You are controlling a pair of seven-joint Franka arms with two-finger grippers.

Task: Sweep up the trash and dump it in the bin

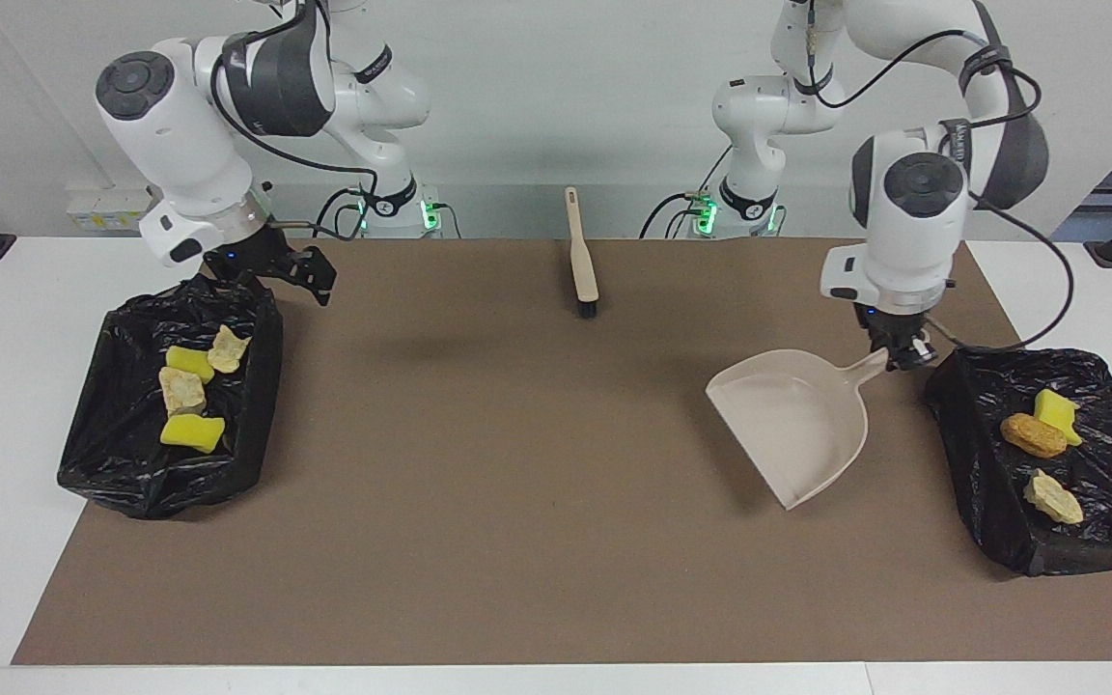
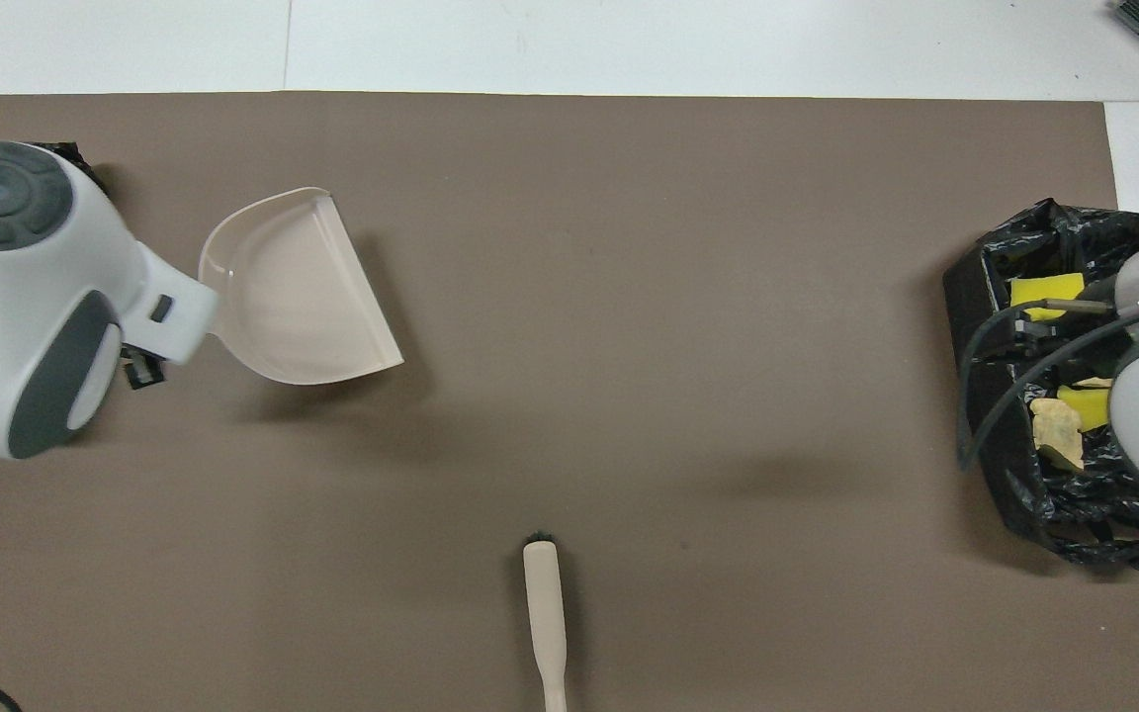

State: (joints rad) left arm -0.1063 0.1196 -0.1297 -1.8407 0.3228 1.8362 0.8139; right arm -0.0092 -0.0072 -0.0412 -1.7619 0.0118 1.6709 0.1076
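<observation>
1. Left gripper (image 1: 906,353): clenched on the handle of the beige dustpan (image 1: 792,425). In the facing view the handle points to 2 o'clock and the open lip to 7 o'clock. The pan holds nothing.
2. Right gripper (image 1: 310,275): hangs over the inner edge of the black bin (image 1: 112,463) at the right arm's end; its fingers appear released, grasping nothing.
3. Trash, right arm's end: four pieces (image 1: 191,391) lie in that bin, two yellow and two tan.
4. Trash, left arm's end: three pieces (image 1: 1043,439) lie in the second bin (image 1: 1111,521).
5. Brush (image 1: 581,253): lies on the brown mat (image 1: 479,483) at 12 o'clock, near the robots, untouched.
</observation>
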